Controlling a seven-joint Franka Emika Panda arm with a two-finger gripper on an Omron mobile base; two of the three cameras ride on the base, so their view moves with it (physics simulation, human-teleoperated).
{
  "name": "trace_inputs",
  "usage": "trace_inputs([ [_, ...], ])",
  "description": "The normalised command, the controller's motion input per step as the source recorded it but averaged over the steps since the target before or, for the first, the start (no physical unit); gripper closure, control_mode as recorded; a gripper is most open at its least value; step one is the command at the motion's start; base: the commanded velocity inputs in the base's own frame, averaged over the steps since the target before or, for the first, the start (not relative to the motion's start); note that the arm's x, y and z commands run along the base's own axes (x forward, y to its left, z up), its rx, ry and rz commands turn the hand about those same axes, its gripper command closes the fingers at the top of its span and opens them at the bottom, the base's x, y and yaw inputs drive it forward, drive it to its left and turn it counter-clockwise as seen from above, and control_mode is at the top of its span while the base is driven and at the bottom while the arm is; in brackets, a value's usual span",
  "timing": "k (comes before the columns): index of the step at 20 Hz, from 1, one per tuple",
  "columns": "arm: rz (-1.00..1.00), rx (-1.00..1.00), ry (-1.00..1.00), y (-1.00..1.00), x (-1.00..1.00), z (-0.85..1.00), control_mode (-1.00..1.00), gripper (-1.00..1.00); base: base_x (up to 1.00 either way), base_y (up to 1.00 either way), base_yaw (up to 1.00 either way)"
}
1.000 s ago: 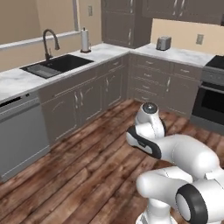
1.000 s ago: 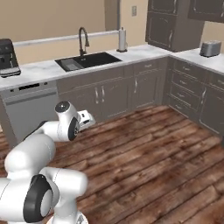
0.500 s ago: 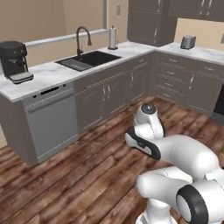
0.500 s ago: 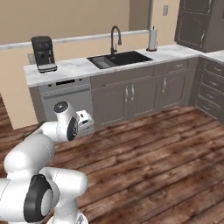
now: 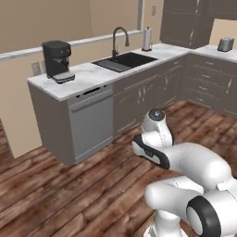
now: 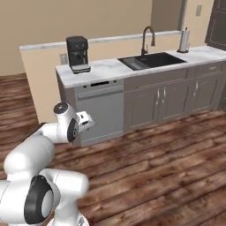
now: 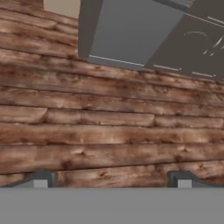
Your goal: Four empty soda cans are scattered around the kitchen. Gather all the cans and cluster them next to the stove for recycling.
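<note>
The soda cans and the stove are out of view. My gripper is open, its two dark fingertips standing wide apart with nothing between them. It points down at the wood plank floor in front of the grey dishwasher front. The arm is folded low over the base, with the hand well above the floor in the left base view and the hand beside the dishwasher in the right base view.
A marble counter runs along the wall with a black coffee machine, a dark sink with faucet, a paper towel roll and a toaster. The dishwasher stands at the counter's near end. Open floor lies to the right.
The whole picture has slid rightward, so the base has turned left. The range's edge has left the frame and the coffee machine and counter end have come in. The gripper stays open.
</note>
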Motion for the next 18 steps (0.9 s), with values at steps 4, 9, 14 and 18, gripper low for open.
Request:
trace_inputs([
  [4, 0.0, 0.0, 0.0, 0.0, 0.0, 0.0, 1.0, -1.0, 0.03, 1.0, 0.07],
  [9, 0.0, 0.0, 0.0, 0.0, 0.0, 0.0, 1.0, -1.0, 0.03, 1.0, 0.07],
  [14, 0.0, 0.0, 0.0, 0.0, 0.0, 0.0, 1.0, -1.0, 0.08, 1.0, 0.06],
  [18, 0.0, 0.0, 0.0, 0.0, 0.0, 0.0, 1.0, -1.0, 0.23, 1.0, 0.07],
])
